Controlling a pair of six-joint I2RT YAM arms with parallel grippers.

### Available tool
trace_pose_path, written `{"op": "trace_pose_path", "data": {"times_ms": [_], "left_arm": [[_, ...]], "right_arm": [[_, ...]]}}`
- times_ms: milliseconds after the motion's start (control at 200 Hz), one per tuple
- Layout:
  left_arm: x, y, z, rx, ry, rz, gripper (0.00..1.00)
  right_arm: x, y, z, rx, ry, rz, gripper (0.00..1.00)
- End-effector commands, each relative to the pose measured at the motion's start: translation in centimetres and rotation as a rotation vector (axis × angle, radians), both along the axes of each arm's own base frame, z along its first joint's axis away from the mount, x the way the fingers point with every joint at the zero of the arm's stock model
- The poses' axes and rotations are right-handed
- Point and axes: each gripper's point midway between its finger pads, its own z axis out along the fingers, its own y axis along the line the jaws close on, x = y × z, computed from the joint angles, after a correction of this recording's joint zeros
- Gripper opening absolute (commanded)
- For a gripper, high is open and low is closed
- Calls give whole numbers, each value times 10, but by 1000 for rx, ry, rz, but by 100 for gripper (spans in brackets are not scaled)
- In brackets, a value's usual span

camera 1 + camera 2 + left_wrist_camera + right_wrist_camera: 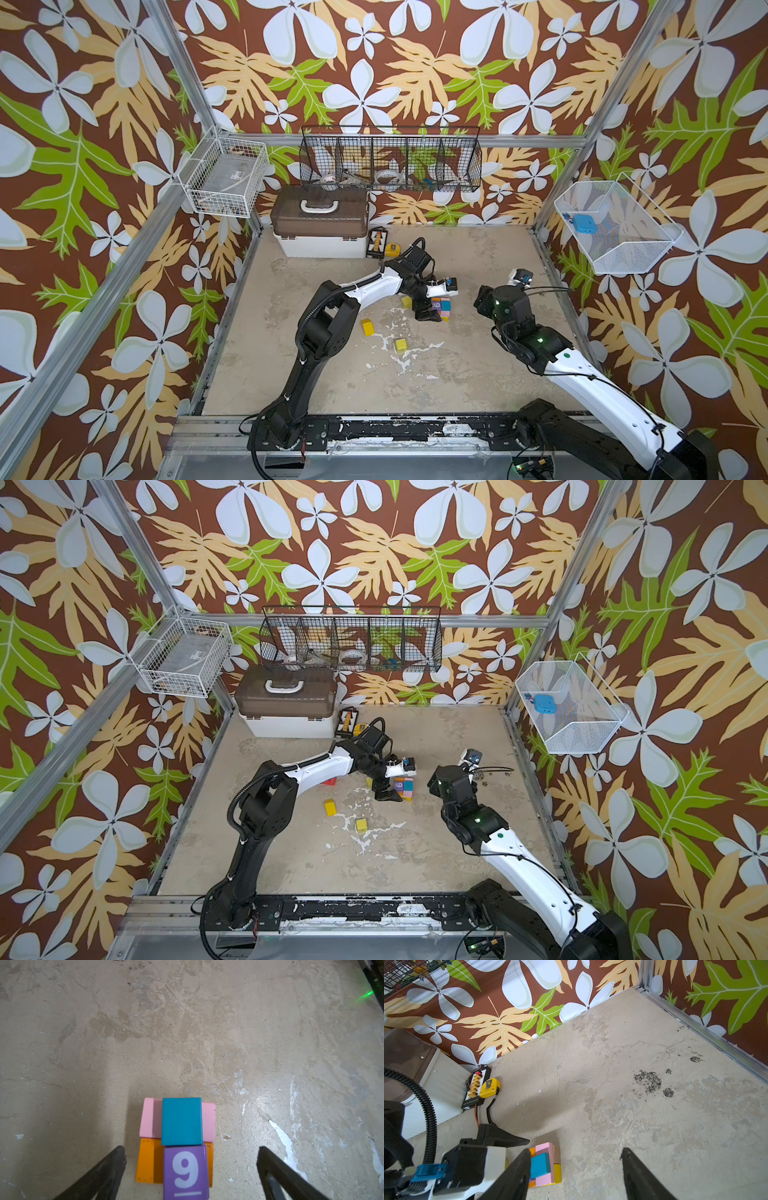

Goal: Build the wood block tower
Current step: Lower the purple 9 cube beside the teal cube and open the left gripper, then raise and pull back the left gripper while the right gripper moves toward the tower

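The tower (441, 308), a low stack near the middle of the bench (332, 382), is topped by a teal block (181, 1121) and a purple "9" block (186, 1172). The left end effector (191, 1149) straddles it, spread wide and touching nothing. The right end effector (575, 1150) hangs nearby, part open and empty. Best to lift the left straight up before swinging toward the loose yellow blocks (367, 327), lest a finger clip the stack.

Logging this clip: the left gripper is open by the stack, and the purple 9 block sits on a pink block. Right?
No: the left wrist view shows the purple 9 block on an orange block. The left gripper is open by the stack.
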Motion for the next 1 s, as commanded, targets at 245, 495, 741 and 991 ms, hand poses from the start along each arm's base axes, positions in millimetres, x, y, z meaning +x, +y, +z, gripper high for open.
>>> {"op": "trace_pose_path", "data": {"times_ms": [245,495,741,991], "left_arm": [[-3,5,101,-247,-135,120,100],[15,85,190,-549,-341,686,100],[13,229,195,-867,-262,1448,100],[1,234,138,-789,18,1563,100]], "right_arm": [[2,0,-6,-15,21,-3,70],[4,3,-17,-7,42,0,70],[12,9,-38,-23,100,10,67],[23,17,-70,-55,196,20,66]]}}
